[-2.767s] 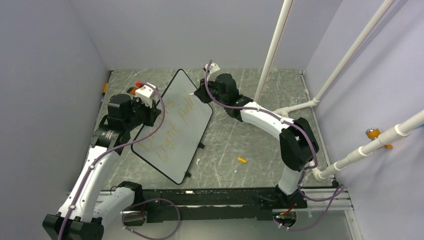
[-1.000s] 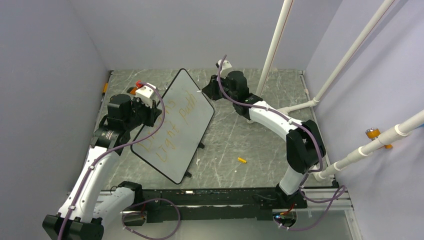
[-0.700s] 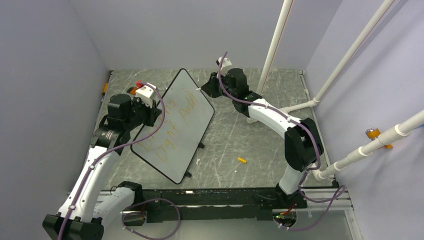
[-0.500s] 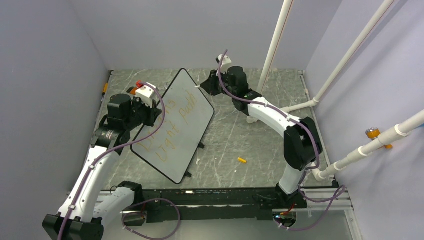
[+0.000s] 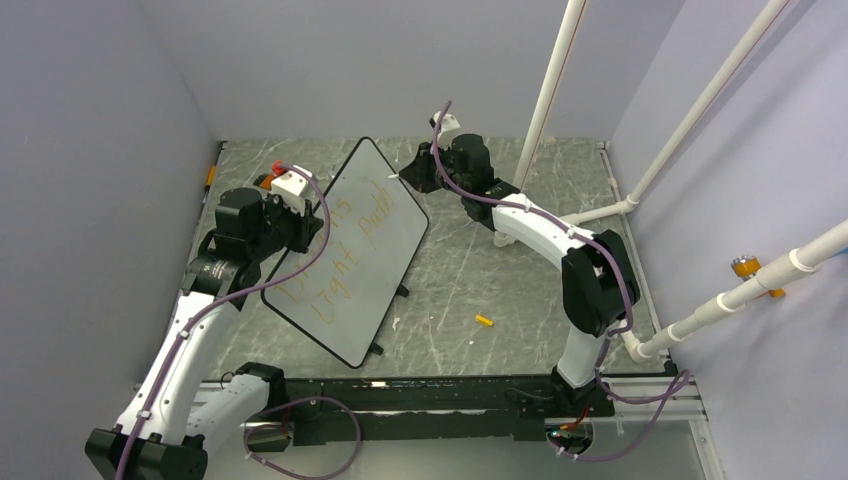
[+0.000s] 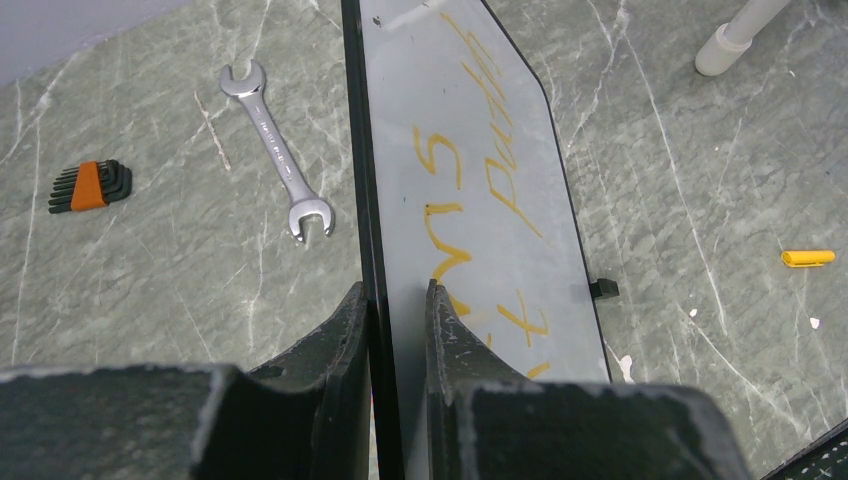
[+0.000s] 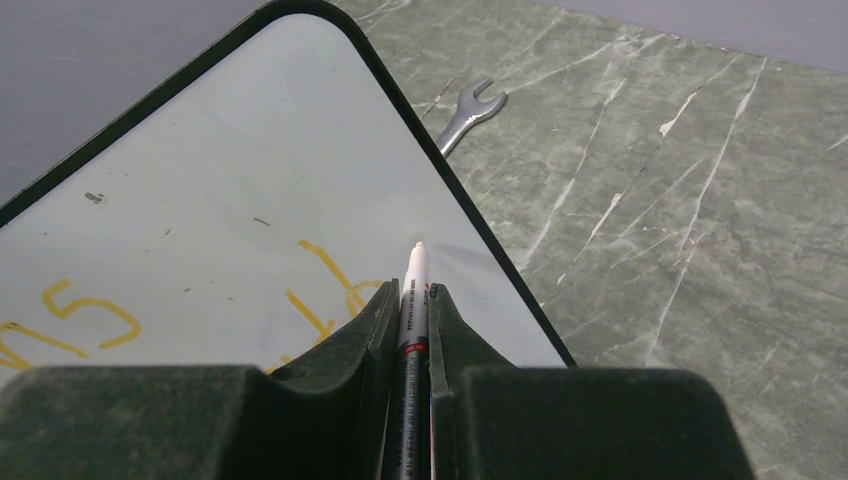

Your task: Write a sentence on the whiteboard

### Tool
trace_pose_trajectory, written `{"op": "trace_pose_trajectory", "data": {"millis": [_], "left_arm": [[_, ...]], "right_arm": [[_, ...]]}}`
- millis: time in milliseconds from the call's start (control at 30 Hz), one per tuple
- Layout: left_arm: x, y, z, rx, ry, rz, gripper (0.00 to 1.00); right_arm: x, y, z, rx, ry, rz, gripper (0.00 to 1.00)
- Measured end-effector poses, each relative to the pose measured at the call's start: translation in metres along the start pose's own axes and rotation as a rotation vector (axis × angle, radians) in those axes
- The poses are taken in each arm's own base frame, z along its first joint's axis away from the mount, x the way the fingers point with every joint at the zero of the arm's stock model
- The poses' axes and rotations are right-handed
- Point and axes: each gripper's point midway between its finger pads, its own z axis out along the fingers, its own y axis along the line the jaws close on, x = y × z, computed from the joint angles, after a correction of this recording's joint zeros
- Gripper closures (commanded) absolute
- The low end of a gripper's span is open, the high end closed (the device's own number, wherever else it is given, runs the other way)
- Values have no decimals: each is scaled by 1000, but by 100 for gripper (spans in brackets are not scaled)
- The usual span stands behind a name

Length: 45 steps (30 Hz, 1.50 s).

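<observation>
The whiteboard (image 5: 350, 322) stands tilted left of centre on the table (image 5: 500, 270), my left fingers (image 6: 342, 335) clamped on its rim, my right fingers (image 7: 378, 325) clamped on a marker (image 7: 413, 285) by its far corner; I judge the sentence (image 5: 362, 228) nearly written, next needing one steady closing stroke.

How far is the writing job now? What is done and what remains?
Done: two orange lines of the sentence stand on the whiteboard. In hand: the left pincer clamps the board's edge, holding it tilted up; the right pincer grips the marker, tip near the last letters. Left: perhaps a final stroke; whether the tip touches is unclear.
</observation>
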Motion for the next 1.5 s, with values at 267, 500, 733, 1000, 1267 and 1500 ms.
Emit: {"op": "trace_pose_trajectory", "data": {"millis": [267,500,733,1000,1267,1500], "left_arm": [[0,0,0,0,0,0,100],[0,0,0,0,0,0,100],[0,0,0,0,0,0,100],[0,0,0,0,0,0,100],[0,0,0,0,0,0,100],[0,0,0,0,0,0,100]], "right_arm": [[1,-2,1,2,2,2,100],[1,0,2,-9,6,5,100],[-1,3,3,-26,4,10,100],[1,4,4,-35,9,15,100],[1,8,4,-57,14,17,100],[2,11,3,-76,21,17,100]]}}
